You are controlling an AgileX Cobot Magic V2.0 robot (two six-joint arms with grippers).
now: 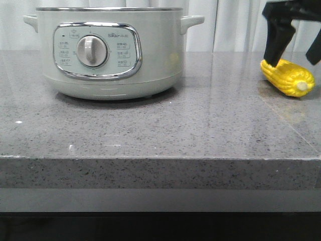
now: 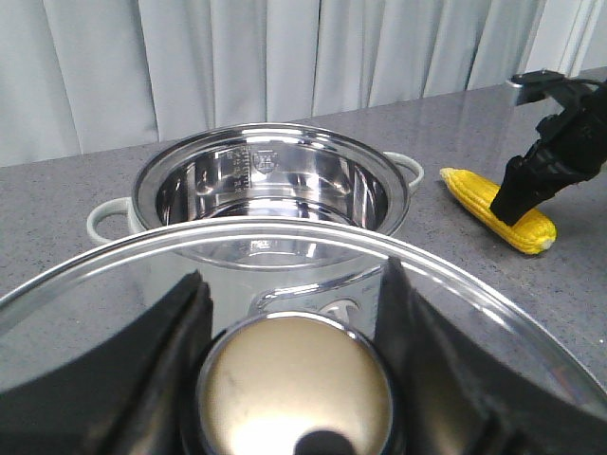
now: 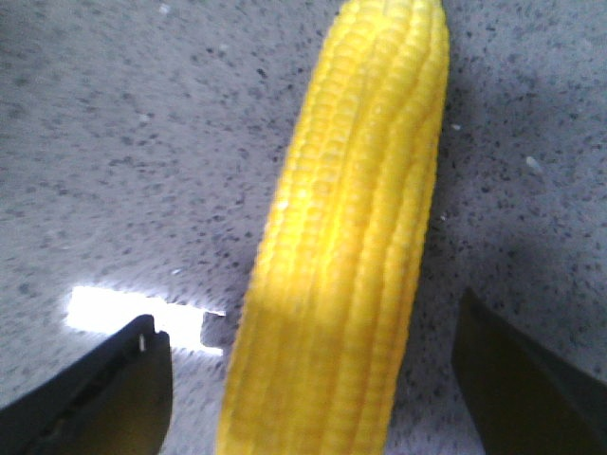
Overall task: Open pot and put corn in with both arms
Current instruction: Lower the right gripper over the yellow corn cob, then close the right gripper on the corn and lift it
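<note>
Right gripper spread astride corn, pot lidless — left gripper clamping lid

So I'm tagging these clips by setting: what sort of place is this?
Probably a staged kitchen counter: a speckled grey stone worktop, an electric cooking pot with a corn cob beside it, and plain pale curtains behind rather than kitchen walls.
</note>
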